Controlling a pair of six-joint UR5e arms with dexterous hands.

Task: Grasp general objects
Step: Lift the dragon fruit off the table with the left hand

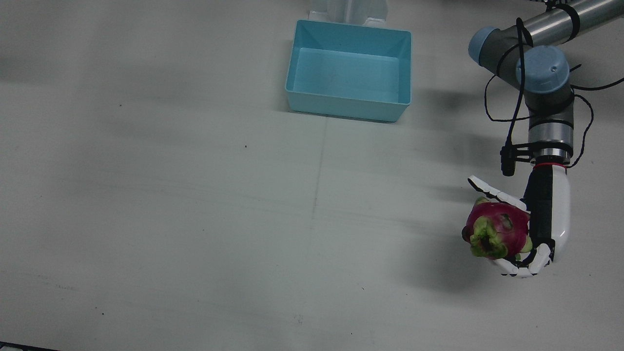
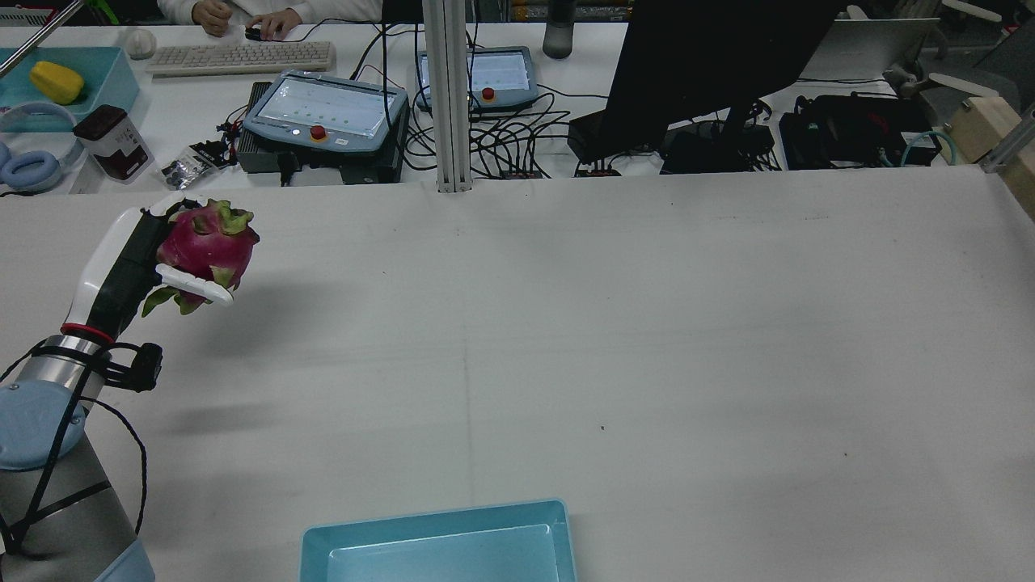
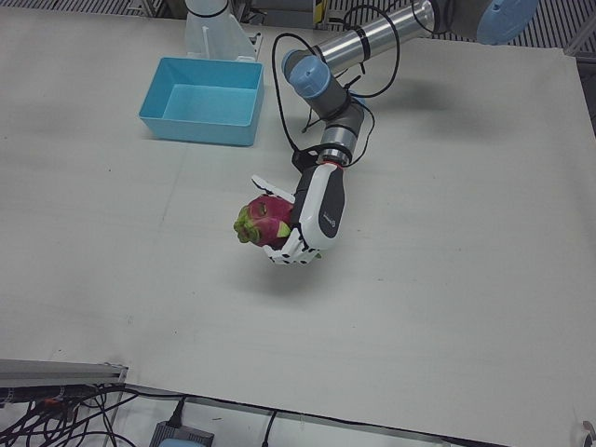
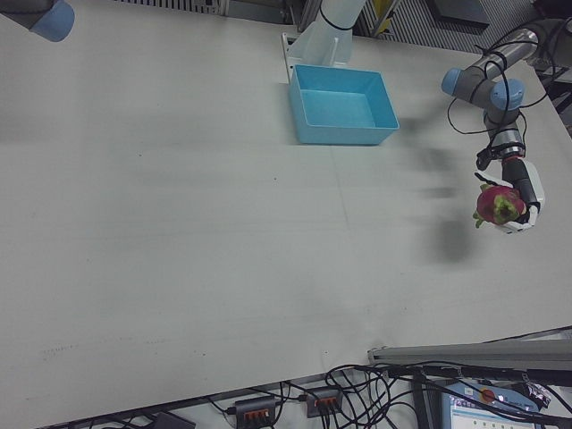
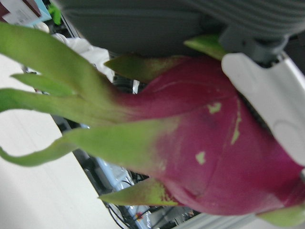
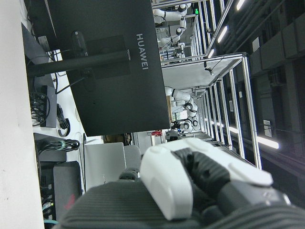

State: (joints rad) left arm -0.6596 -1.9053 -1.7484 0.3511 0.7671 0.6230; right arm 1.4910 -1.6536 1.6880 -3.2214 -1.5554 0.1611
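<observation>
- Left hand (image 1: 541,229) is clasping the dragon fruit (image 1: 497,229): fingers (image 1: 524,265) are curling under and around one side, a further digit is lying across the other, and the palm is backing the fruit.
- Dragon fruit is sitting in that clasp with its green-scaled end pointing away from the palm; in the left hand view its red skin is filling the frame and pressing against a white finger pad (image 5: 269,90).
- Fruit is hanging clear of the worktop (image 1: 195,219); a separate shadow is falling on the surface near it, so the lift looks done.
- Right hand (image 6: 190,186) is showing only in its own camera, fingers drawn in with nothing visible between them; it is taking no part here.
- Blue bin (image 1: 348,70) is standing empty, well apart from the fruit, near the pedestal edge of the worktop.
- Step in hand, as I judge it: grasp secured, carry phase.
- Next move is likely calling for a steady traverse toward the bin, keeping the clasp firm, since the fruit is rounded and bulky and could roll out past the fingers.
</observation>
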